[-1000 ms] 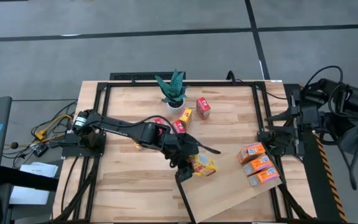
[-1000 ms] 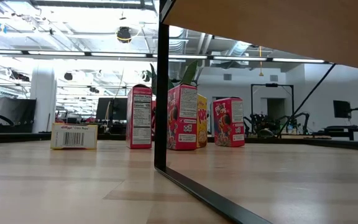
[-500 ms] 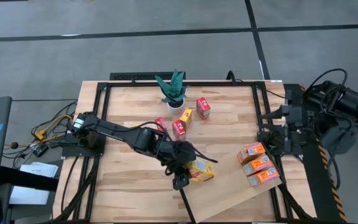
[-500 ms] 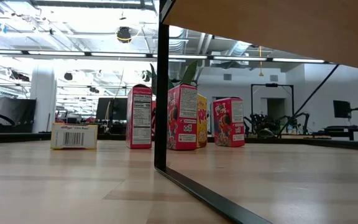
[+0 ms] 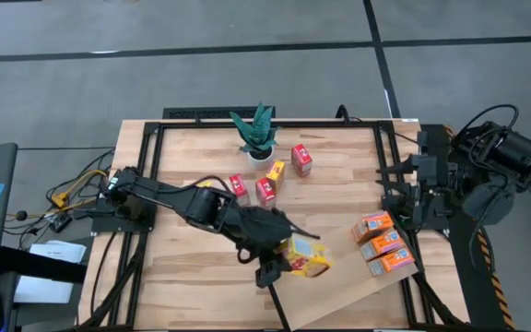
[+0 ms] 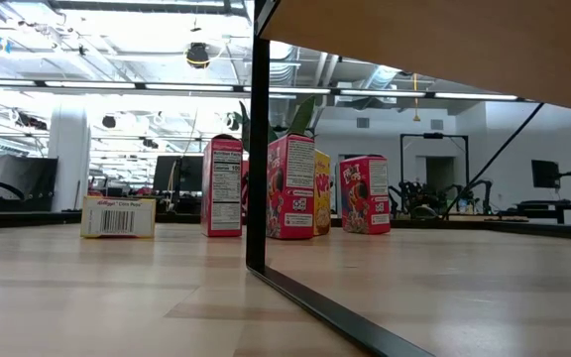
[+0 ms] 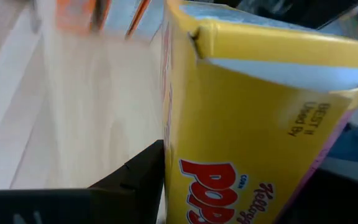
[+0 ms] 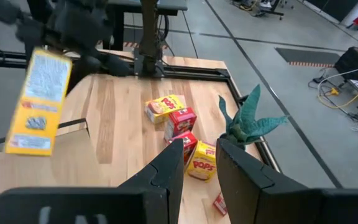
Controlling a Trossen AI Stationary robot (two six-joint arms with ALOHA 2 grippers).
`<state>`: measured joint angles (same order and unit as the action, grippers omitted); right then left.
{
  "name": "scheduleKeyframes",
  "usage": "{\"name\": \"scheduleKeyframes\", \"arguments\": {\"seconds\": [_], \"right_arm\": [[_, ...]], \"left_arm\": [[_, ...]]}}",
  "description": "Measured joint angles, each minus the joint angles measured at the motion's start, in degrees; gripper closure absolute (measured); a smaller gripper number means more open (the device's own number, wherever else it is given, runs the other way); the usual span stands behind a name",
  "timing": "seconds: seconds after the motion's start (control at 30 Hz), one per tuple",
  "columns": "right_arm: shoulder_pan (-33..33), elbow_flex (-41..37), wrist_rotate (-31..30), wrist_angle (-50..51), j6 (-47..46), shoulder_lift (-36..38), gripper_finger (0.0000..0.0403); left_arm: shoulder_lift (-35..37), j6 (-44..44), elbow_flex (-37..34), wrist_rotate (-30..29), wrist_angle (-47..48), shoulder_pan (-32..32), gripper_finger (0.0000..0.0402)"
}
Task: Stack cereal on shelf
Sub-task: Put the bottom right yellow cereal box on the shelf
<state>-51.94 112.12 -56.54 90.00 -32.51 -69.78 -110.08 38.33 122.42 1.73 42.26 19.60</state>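
Observation:
My left gripper (image 5: pixel 279 265) reaches to the table's middle near side and is shut on a yellow cereal box (image 5: pixel 308 261), above the left end of the pale shelf board (image 5: pixel 348 286). That box also shows in the right wrist view (image 8: pixel 39 102). Three orange boxes (image 5: pixel 383 243) lie on the shelf's right part. Red boxes (image 5: pixel 265 189) and a yellow one (image 5: pixel 276 171) stand on their bases on the tabletop near the plant. My right gripper (image 8: pixel 199 167) waits open at the table's right edge. My left gripper pinches the yellow box between its two fingers (image 7: pixel 135 180), one on each of two opposite faces, at the box's upper end (image 8: pixel 51 56). The fingers come from above, slanting down. The box hangs below them, slightly tilted and clear of table and shelf.
A green potted plant (image 5: pixel 256 132) stands at the table's far middle. In the low view the shelf's dark edge (image 6: pixel 257 139) rises close to the camera, with a lying yellow box (image 6: pixel 117 215) and upright boxes (image 6: pixel 290 186) behind it. Bare planks lie left of the shelf.
My left gripper has carried the yellow box a short way toward the table's near and right edges, over the shelf's left end. My right arm has shifted slightly at the table's right edge.

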Motion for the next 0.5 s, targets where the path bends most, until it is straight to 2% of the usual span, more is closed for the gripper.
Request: {"name": "scheduleKeyframes", "arguments": {"seconds": [0.13,0.17,0.23,0.3,0.4,0.5], "right_arm": [[0.0,0.0,0.29,-0.05,0.0,0.0,0.0284],[0.0,0.0,0.29,-0.26,-0.02,0.0,0.0284],[0.0,0.0,0.28,-0.58,-0.69,0.04,0.0284],[0.02,0.0,0.3,-0.64,-2.02,0.0,0.0284],[0.09,0.0,1.15,-0.62,-3.8,-0.02,0.0284],[0.35,0.0,1.25,-0.44,-5.64,-0.02,0.0284]], "left_arm": [[-8.35,-5.96,12.12,1.88,1.62,0.11,0.0234],[-10.08,-7.57,12.65,3.19,0.14,0.29,0.0237],[-9.9,-7.65,8.39,8.39,-5.97,0.34,0.0244],[-10.49,-5.9,7.11,11.44,-6.11,0.15,0.0249],[-10.52,-6.39,7.31,9.82,1.49,-0.05,0.0252],[-10.8,-9.61,7.31,3.99,5.53,0.0,0.0252]]}}
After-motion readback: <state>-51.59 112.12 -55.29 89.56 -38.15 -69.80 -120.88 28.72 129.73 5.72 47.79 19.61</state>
